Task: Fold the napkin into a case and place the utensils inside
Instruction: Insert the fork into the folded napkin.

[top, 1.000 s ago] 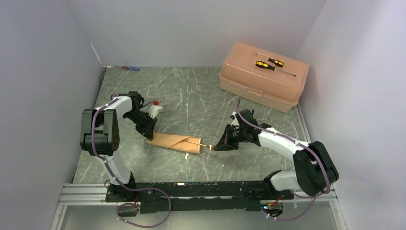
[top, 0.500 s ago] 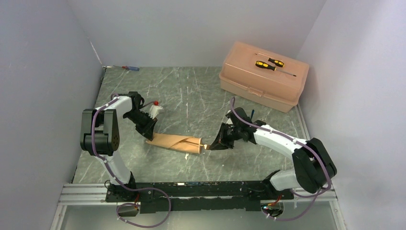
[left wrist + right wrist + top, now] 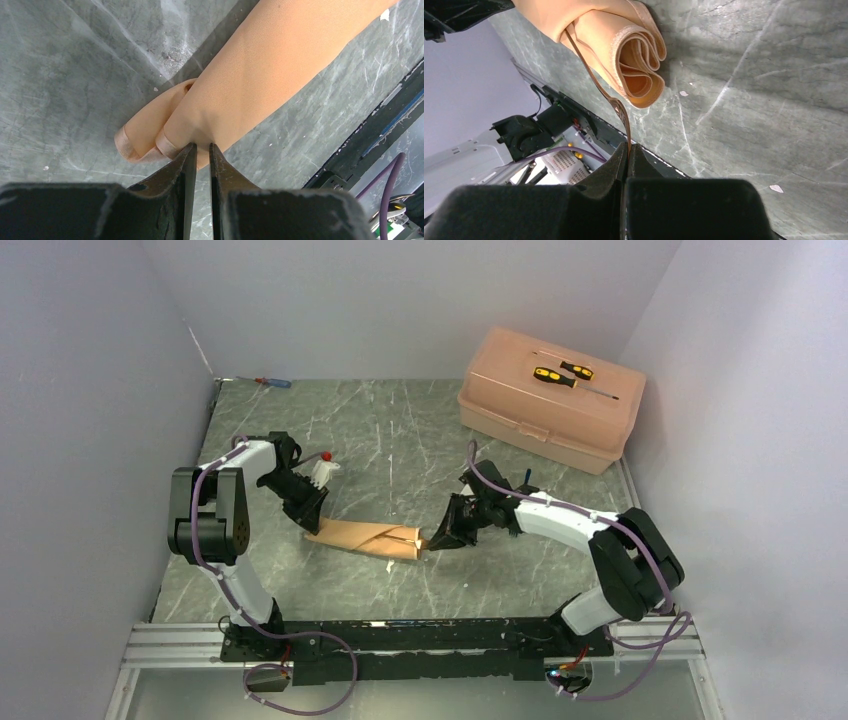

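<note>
- Pinching the very end of a slim gold utensil point(image 3: 600, 89), the right hand point(image 3: 628, 148) is closed tight on it.
- Its shaft runs along the layered right end of the case point(image 3: 634, 55); whether it sits inside a fold I cannot tell.
- Narrow, the left hand point(image 3: 201, 146) presses its tips at the case's left end; cloth nipped or not, unclear.
- Risk: pushing may bunch the soft cloth or drag it across the bench point(image 3: 749, 75), or the utensil may pivot in so small a grip and miss the flap.
</note>
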Motion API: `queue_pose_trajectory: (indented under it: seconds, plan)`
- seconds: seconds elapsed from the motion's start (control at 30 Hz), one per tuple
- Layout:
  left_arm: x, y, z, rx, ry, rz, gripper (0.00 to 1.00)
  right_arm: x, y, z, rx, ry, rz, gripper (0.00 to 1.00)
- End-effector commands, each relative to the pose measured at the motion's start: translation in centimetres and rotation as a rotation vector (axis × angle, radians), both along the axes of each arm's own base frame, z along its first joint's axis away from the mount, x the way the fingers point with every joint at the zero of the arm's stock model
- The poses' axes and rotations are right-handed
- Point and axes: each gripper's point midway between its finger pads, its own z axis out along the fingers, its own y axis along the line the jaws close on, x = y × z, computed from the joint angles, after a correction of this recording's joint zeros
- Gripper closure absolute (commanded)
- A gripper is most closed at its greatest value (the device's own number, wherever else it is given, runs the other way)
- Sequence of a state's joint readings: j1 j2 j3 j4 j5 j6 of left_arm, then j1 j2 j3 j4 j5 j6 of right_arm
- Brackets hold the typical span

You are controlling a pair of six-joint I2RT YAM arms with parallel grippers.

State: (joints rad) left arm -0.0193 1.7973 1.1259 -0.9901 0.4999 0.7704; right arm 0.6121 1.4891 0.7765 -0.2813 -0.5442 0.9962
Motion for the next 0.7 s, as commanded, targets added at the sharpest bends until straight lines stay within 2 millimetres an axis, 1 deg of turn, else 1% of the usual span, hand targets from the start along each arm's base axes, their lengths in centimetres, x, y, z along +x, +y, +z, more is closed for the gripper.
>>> queue_pose_trajectory:
  seconds: [0.0,0.1,0.3,0.47,0.67]
  plan:
    - [-0.8,-0.3,0.1,-0.024,0.025,-0.022,0.79,1.2,1.7,2.4,0.074,-0.053,0.010,1.00]
    - [-0.7,-0.3,0.2,-0.024,0.024,-0.022,0.79,1.3,2.2,2.6,0.084,-0.058,0.026,1.00]
    - [-0.8,-0.3,0.2,-0.024,0.025,-0.023,0.79,1.4,3.5,2.4,0.105,-0.049,0.065,1.00]
    - [-0.8,-0.3,0.2,-0.022,0.023,-0.025,0.79,2.0,4.1,2.5,0.104,-0.058,0.076,1.00]
    - [-0.7,-0.2,0.2,-0.020,0.022,-0.027,0.79,2.1,4.4,2.4,0.100,-0.058,0.081,1.00]
